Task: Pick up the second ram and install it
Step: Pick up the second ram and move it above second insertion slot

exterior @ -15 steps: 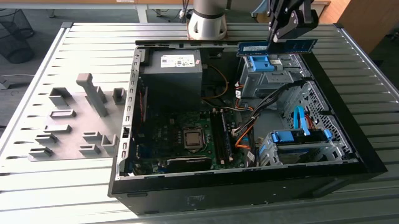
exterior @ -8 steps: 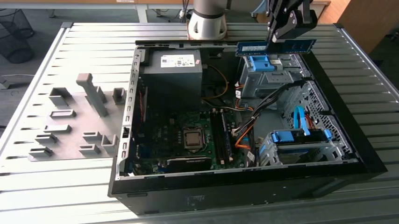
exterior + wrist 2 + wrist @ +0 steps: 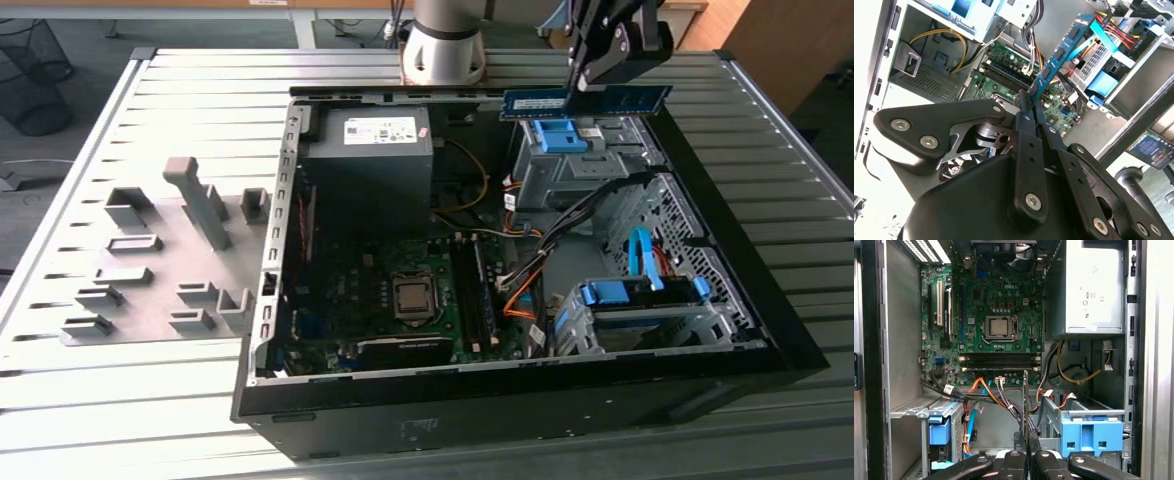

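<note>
The gripper (image 3: 603,88) holds the ram (image 3: 587,101) in the air over the far end of the open case (image 3: 534,410), toward the exterior view's right. Its fingers (image 3: 1026,145) are drawn in narrow and clamp the stick between them. In the exterior view the ram stands on edge and level, with its long side running left to right. It hangs just above a blue clip (image 3: 558,135) on the far drive cage (image 3: 561,175); I cannot tell whether it touches the clip. In the second wrist view the ram (image 3: 1059,55) reaches out past the fingertips, a row of black chips showing on its blue-green face. In the first wrist view it appears edge-on as a thin dark line (image 3: 1025,400) rising from between the fingertips. The motherboard (image 3: 400,300) lies on the case floor, well below the ram. Its long dark slots (image 3: 474,290) sit just to the exterior view's right of the processor socket (image 3: 414,297). The power supply (image 3: 367,165) fills the far left corner of the case. The case rests on a slatted metal table (image 3: 134,420). A grey fixture plate (image 3: 160,260) lies on the table beside the case, on the exterior view's left.
</note>
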